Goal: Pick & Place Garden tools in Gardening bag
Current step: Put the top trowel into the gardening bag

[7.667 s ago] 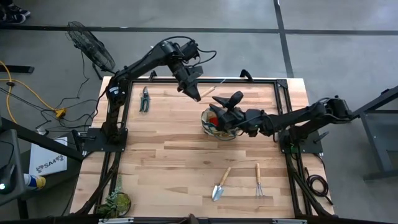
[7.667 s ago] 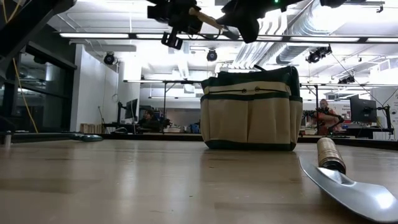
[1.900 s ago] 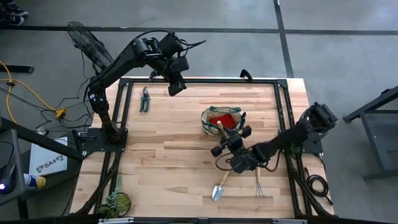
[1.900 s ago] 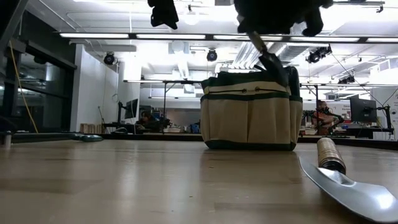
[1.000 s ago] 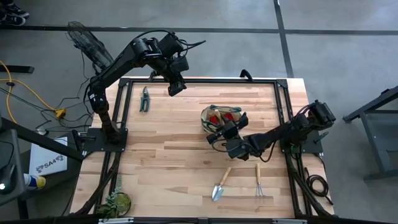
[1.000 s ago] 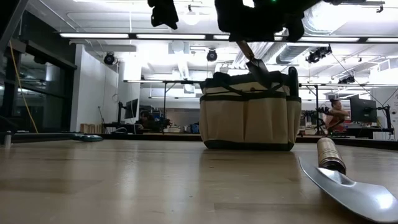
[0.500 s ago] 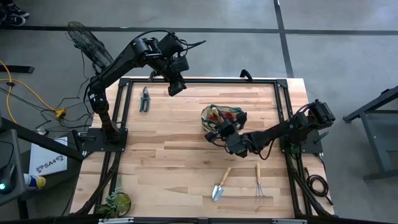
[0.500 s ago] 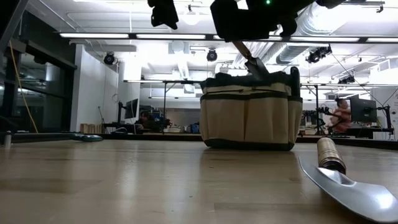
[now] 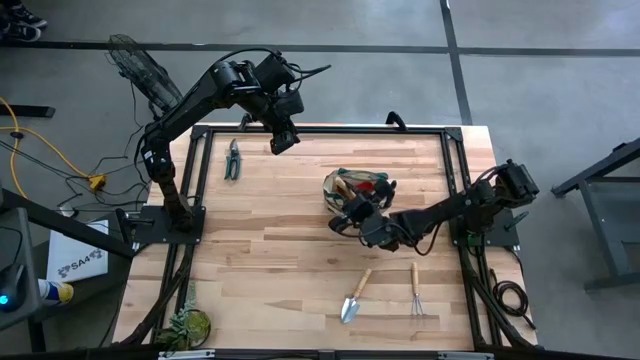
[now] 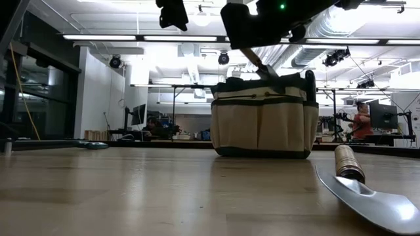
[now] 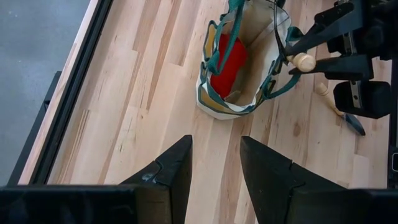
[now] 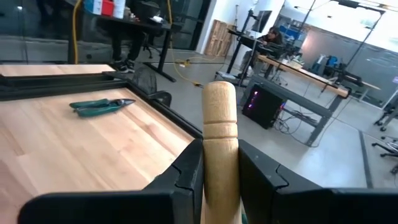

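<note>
Your right gripper (image 12: 219, 163) is squeezing the wooden handle of a trowel (image 12: 219, 134), with both fingers pressed on its sides, and it is hanging right over the bag (image 9: 352, 190) near the middle of the table (image 9: 270, 240). The metal blade is pointing down at the bag's open top. The trowel looks stiff and hard, and the metal end is probably the heavy end, so holding the round wooden handle is a good spot. Smooth wood can slip, so you are wise to be gripping it firmly. The bag is soft cloth, so its sides may bend or tip if the blade is pushing on them; the open middle looks like the safe place to aim. Something red (image 11: 226, 58) is already lying inside. Your left gripper (image 11: 216, 163) is waiting high over the far left part of the table, fingers partly open and holding nothing. Another trowel (image 9: 354, 296) and a rake (image 9: 415, 290) are lying on the near side, close together, and pruners (image 9: 233, 159) are lying far off on the left.
</note>
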Tool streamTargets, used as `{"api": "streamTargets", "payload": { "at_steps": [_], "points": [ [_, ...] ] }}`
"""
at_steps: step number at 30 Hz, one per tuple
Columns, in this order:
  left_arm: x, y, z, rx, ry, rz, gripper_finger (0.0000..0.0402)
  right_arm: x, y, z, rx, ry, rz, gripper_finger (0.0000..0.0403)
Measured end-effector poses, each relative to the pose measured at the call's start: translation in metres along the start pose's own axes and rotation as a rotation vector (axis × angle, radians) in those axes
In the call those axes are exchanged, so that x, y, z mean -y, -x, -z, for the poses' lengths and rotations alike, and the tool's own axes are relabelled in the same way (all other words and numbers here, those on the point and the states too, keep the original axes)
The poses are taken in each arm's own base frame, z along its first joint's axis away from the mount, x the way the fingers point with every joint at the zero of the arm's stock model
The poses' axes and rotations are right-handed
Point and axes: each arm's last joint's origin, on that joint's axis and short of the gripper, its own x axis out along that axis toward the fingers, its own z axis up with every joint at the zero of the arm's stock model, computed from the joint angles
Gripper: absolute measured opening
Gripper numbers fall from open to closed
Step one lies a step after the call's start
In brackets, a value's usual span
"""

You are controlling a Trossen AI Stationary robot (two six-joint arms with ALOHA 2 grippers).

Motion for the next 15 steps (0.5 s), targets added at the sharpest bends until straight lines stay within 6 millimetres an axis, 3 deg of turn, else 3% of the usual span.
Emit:
{"api": "streamTargets", "payload": {
  "at_steps": [15],
  "points": [
    [0.0001,0.0,0.0006,-0.006,0.003,0.0,0.0132,0.0049,-0.0053,0.0097,-0.041,-0.064,0.076,0.0063]
  ]
}}
